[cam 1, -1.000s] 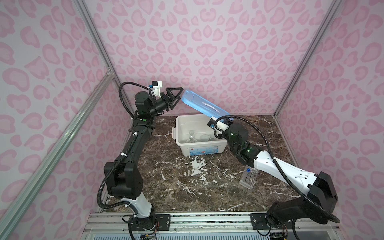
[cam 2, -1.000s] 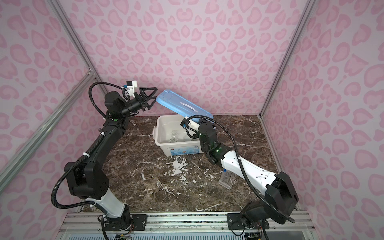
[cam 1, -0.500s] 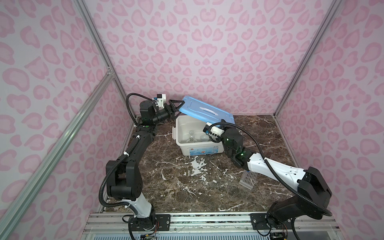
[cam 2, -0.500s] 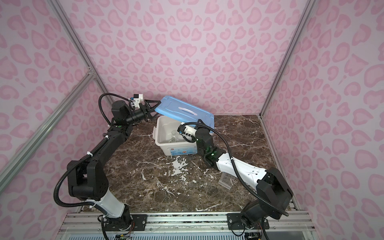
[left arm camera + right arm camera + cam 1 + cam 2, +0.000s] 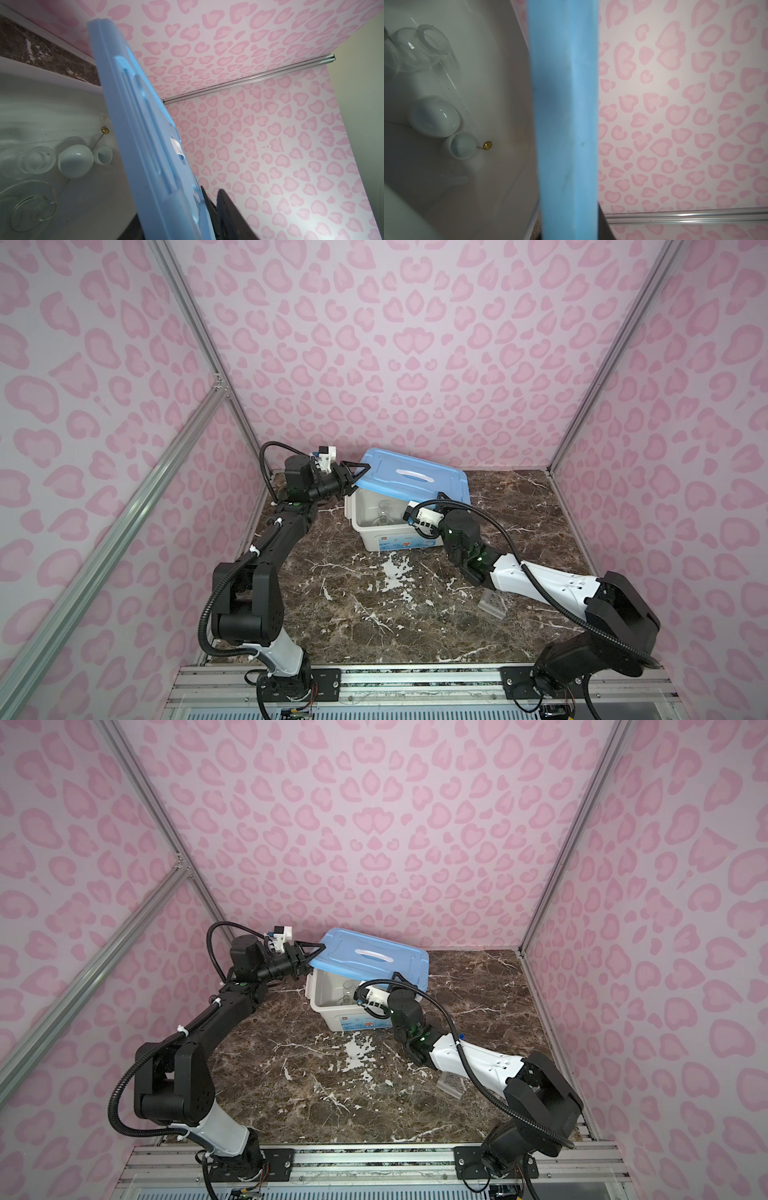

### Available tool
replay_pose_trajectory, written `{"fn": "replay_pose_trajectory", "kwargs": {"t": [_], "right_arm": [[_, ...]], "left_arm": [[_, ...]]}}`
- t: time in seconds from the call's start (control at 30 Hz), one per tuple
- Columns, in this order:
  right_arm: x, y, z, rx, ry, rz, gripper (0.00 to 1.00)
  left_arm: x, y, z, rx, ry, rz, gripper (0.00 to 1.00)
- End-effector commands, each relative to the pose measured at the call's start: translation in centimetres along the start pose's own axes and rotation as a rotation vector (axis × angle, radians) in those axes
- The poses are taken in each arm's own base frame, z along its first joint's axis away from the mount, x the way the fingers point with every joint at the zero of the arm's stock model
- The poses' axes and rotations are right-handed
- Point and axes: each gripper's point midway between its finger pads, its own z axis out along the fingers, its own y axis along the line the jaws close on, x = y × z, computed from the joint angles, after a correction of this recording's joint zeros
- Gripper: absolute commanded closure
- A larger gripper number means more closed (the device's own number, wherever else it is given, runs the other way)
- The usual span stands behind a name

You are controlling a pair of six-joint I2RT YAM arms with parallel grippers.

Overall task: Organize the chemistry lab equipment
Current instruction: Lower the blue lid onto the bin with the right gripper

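Left wrist view has the flat blue rectangular plastic lid [image 5: 145, 145] running edge-on between the jaws of my left hand [image 5: 358, 476]. Those jaws have drawn in around its corner from wide open a second ago, and I cannot tell whether they pinch it yet. In both top views the lid has come down from mid-air and lies tilted over the large white plastic storage box [image 5: 399, 537] at centre frame, front edge raised. My right hand [image 5: 441, 497] is at that front edge, its jaws still pinching the lid. Closing up looks premature to me. Small clear glass flasks [image 5: 36, 161] and little white ceramic dishes [image 5: 74, 164] sit inside, but the clear perforated plastic tube rack [image 5: 492, 605] lies out on the dark marble bench [image 5: 353, 626], lower right, partly under the right arm. The lid now blocks the way in.
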Motion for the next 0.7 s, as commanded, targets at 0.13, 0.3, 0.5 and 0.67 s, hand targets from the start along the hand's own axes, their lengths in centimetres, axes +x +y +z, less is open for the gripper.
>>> {"fn": "replay_pose_trajectory", "kwargs": {"t": [0.13,0.3,0.5,0.67], "right_arm": [[0.6,1.0,-0.6,-0.029,0.016,0.027,0.57],[0.9,2.2,-1.0,-0.088,0.030,0.026,0.49],[1.5,3.6,-1.4,-0.157,0.052,0.038,0.38],[2.0,4.2,-1.5,-0.192,0.082,0.051,0.32]], "left_arm": [[1.3,0.5,-0.8,-0.004,0.011,0.021,0.67],[1.7,1.0,-1.2,-0.016,0.007,0.006,0.76],[2.2,1.8,-2.1,-0.045,-0.006,-0.020,0.79],[2.3,2.4,-3.0,-0.068,-0.041,-0.042,0.81]]}}
